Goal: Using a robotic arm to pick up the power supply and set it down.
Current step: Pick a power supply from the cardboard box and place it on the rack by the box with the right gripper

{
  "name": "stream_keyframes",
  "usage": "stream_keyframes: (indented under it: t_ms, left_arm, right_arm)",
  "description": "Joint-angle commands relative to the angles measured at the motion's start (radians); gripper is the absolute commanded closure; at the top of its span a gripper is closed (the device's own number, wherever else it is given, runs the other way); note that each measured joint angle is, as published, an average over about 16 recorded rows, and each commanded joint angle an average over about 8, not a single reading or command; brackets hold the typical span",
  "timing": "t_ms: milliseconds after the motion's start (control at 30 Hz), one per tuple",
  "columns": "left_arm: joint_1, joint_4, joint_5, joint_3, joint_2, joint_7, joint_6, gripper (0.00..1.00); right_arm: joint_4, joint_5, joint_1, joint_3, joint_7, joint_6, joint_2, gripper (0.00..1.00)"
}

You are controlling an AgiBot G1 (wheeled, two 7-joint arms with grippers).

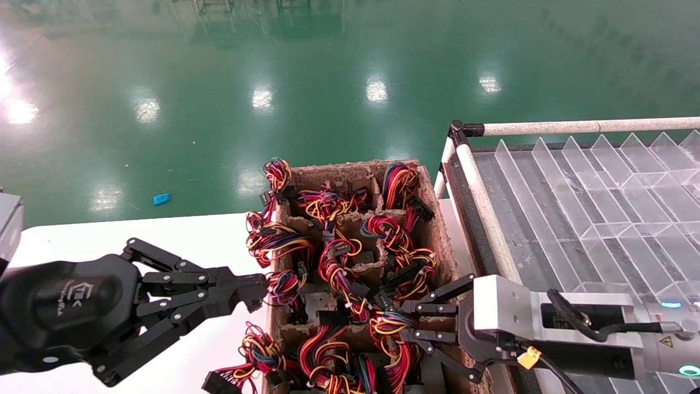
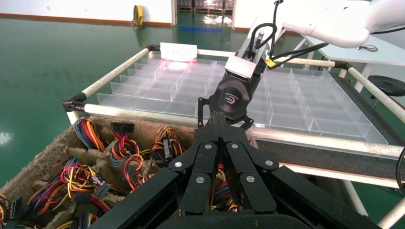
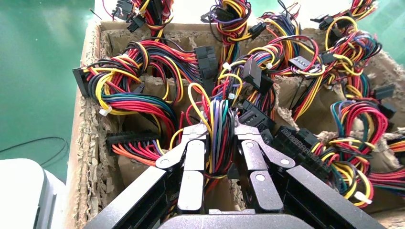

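Note:
A brown pulp crate [image 1: 441, 239] holds several power supplies, showing mostly as bundles of red, yellow, orange and black wires with black connectors. A patch of grey metal [image 1: 316, 300] shows between the bundles; the boxes are otherwise hidden. My right gripper [image 1: 398, 319] reaches into the crate's near right part. In the right wrist view this gripper [image 3: 220, 132] is shut on an upright wire bundle [image 3: 217, 119] of one power supply. My left gripper [image 1: 257, 293] hovers at the crate's left edge, and in the left wrist view that gripper [image 2: 219, 118] is shut with nothing in it.
A rack with white pipe rails [image 1: 474, 176] carries a clear divided tray [image 1: 601, 186] just right of the crate. The crate stands on a white table [image 1: 180, 235]. Loose connectors and wires hang over the crate's left wall [image 1: 257, 241]. Green floor lies beyond.

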Motion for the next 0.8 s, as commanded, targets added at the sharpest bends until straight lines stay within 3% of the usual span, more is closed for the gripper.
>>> stream_keyframes:
  t_ms: [33,500,800]
  left_arm:
    - [0.000,0.000,0.000,0.000,0.000,0.000,0.000,1.00]
    - [0.000,0.000,0.000,0.000,0.000,0.000,0.000,1.00]
    - [0.000,0.000,0.000,0.000,0.000,0.000,0.000,1.00]
  right_arm:
    - [0.005,0.001,0.004,0.003,-0.001,0.000,0.002,1.00]
    - [0.031,0.032,0.071,0.034,-0.007,-0.024,0.022,1.00]
    - [0.043,0.023,0.187,0.051,-0.050,-0.069,0.029,1.00]
